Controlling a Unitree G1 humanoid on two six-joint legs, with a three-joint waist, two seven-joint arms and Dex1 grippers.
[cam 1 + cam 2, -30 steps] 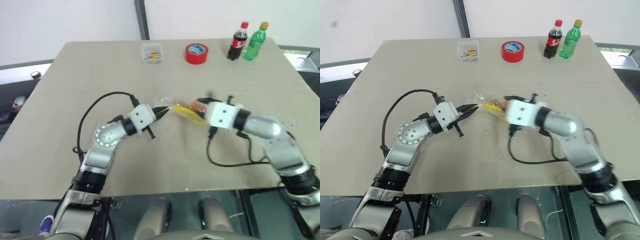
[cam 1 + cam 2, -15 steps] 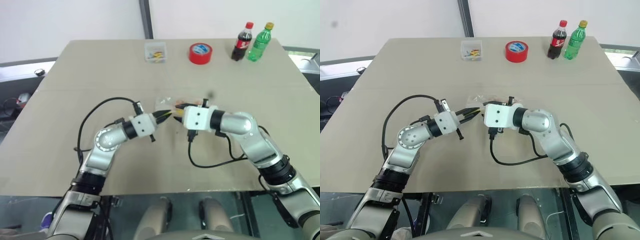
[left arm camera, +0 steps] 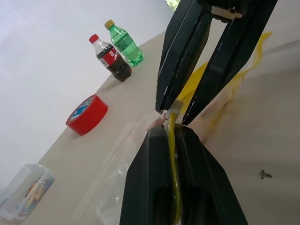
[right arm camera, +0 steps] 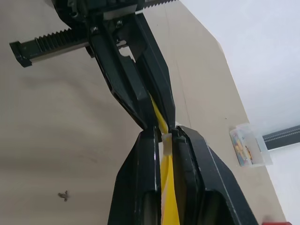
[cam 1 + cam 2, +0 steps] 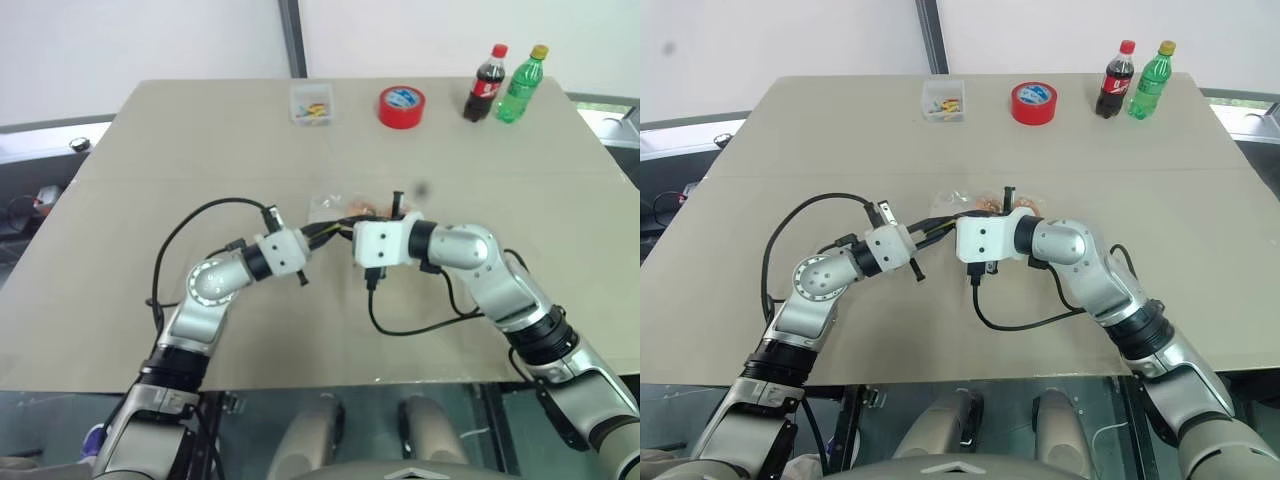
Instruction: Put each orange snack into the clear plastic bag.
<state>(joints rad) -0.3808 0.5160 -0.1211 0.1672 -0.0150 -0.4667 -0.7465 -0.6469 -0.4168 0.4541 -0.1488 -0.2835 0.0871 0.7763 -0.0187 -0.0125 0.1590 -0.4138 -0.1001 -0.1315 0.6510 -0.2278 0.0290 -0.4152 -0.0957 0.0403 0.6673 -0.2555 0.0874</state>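
We cannot see much of the clear plastic bag (image 5: 958, 203): our two grippers meet over the middle of the table (image 5: 1200, 230) and their white housings cover most of it, leaving a crinkled transparent patch on the far side of the fingers. The orange snacks (image 5: 992, 205) are hard to make out; we see only a small orange-brown patch through the plastic just beyond our right gripper, and we cannot tell whether it is one piece or two.

Our left gripper (image 3: 171, 123) has its two black fingers pressed together on the bag's yellow strip (image 3: 174, 173), which runs up between them and out past the tips. Our right gripper (image 4: 163, 136) is likewise pinched shut on the same yellow strip, with a small pale tab at the tips. The two pairs of fingertips stand tip to tip, almost touching, so the strip passes from one grip straight into the other. The rest of the bag hangs on the far side of the fingers, at the table surface or close to it; we cannot tell which.

Along the far edge of the table stand a small clear box (image 5: 943, 100), a red tape roll (image 5: 1033, 102), a cola bottle (image 5: 1113, 79) and a green bottle (image 5: 1147, 78), all well apart from our grippers.
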